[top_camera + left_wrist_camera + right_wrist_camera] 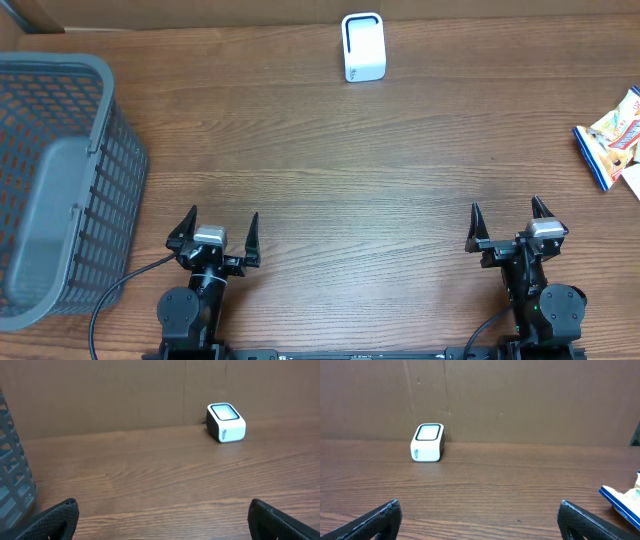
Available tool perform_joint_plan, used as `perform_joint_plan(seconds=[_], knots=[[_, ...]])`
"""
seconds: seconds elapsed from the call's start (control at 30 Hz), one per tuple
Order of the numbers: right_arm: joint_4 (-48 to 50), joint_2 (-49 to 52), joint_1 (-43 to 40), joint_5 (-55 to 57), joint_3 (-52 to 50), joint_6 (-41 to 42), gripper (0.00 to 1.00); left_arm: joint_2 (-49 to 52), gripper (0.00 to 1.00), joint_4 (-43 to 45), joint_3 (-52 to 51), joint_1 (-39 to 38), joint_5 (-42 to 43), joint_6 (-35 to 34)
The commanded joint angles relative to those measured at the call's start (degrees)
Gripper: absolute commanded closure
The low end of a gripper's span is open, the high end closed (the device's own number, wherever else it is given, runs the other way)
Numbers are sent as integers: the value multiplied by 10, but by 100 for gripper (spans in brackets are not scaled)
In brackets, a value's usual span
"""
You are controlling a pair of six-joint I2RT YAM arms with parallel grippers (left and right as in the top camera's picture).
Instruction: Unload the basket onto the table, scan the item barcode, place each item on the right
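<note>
A small white barcode scanner (pixel 363 47) stands at the far middle of the table, against the cardboard wall; it also shows as the scanner (pixel 226 422) in the left wrist view and the scanner (pixel 427 442) in the right wrist view. The item, a colourful snack packet (pixel 612 138), lies at the right edge, and a corner of the packet (pixel 621 501) shows in the right wrist view. My left gripper (pixel 217 233) sits open near the front left with nothing between its fingers. My right gripper (pixel 508 225) sits open near the front right, also with nothing in it, well short of the packet.
A grey plastic basket (pixel 62 180) fills the left side of the table, close to the left arm; its ribbed wall shows as the basket (pixel 14 480) in the left wrist view. A cardboard wall (pixel 520 400) closes the far side. Bare wood lies between the grippers and the scanner.
</note>
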Motion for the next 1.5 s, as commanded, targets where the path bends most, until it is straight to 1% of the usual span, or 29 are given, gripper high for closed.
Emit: perform_joint_plan(seconds=[0.0,0.13,0.17,0.23,0.37,0.47,0.7,0.97,1.17,1.47], knots=[[4,-6,1,0,-6,3,0,-14,0,-2,-2,3,-12,-6],[4,-6,1,0,-6,3,0,-14,0,-2,-2,2,-9,-7],[4,-6,1,0,-6,3,0,-14,0,-2,-2,2,-5,-13],[4,-6,1,0,-6,3,0,-14,0,-2,-2,2,-7,-48],[4,-6,1,0,-6,3,0,-14,0,-7,-3,2,-59,-54],[4,-6,1,0,-6,3,0,-14,0,-7,-3,2,-72,-69],[4,-6,1,0,-6,3,0,-14,0,-5,-3,4,-101,-69],[4,-6,1,0,-6,3,0,-14,0,-6,-3,4,-93,-61],[4,-6,1,0,-6,3,0,-14,0,-8,-3,4,-82,-31],[4,-6,1,0,-6,3,0,-14,0,-8,-3,4,-82,-31]])
